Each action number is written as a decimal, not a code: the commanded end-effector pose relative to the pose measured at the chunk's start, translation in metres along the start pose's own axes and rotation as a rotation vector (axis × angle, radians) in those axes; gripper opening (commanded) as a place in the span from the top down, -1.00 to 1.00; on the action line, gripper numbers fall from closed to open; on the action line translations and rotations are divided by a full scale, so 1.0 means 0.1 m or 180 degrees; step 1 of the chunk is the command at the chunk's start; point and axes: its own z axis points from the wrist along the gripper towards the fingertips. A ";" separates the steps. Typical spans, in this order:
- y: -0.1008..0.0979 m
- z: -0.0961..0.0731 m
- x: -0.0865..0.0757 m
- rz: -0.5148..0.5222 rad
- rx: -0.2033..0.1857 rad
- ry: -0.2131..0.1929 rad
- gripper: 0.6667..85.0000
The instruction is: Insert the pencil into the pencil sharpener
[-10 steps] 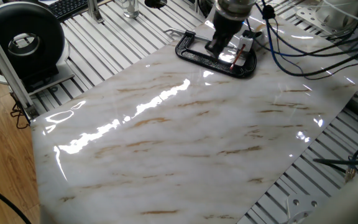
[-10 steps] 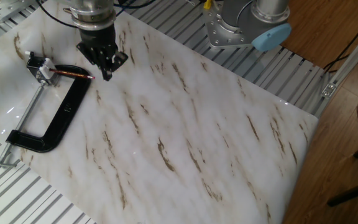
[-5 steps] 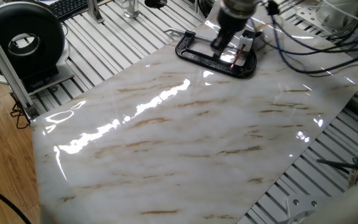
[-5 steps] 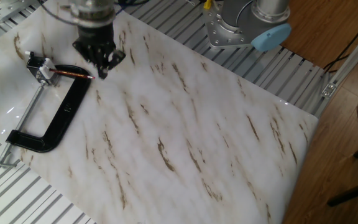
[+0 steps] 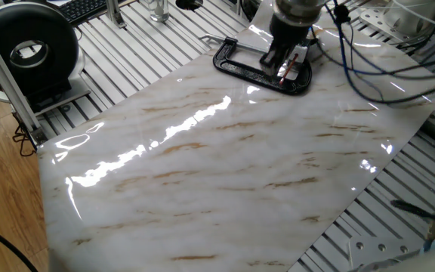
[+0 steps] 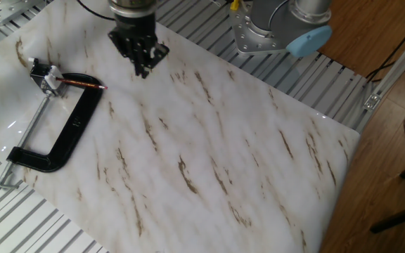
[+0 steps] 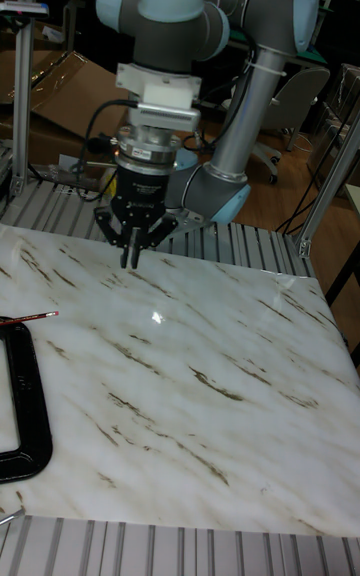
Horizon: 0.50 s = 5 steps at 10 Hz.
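The dark red pencil sticks out above the marble slab, its left end at the small pencil sharpener, which a black C-clamp holds. Its free tip points right. My gripper hangs to the right of that tip, apart from it, fingers slightly open and holding nothing. The tall fixed view shows the gripper above the slab and the pencil at the left edge. In the first fixed view the gripper stands in front of the clamp and leaves most of the pencil in view.
The marble slab covers most of the slatted table. The arm's base stands at the far edge. A black round device sits at the left, and cables hang at the back right.
The gripper has moved away from the pencil's free tip, rightward in the other fixed view. The pencil, sharpener and clamp have stayed where they were.
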 end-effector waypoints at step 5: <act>0.14 -0.05 -0.17 0.0825 -0.0169 0.0176 0.72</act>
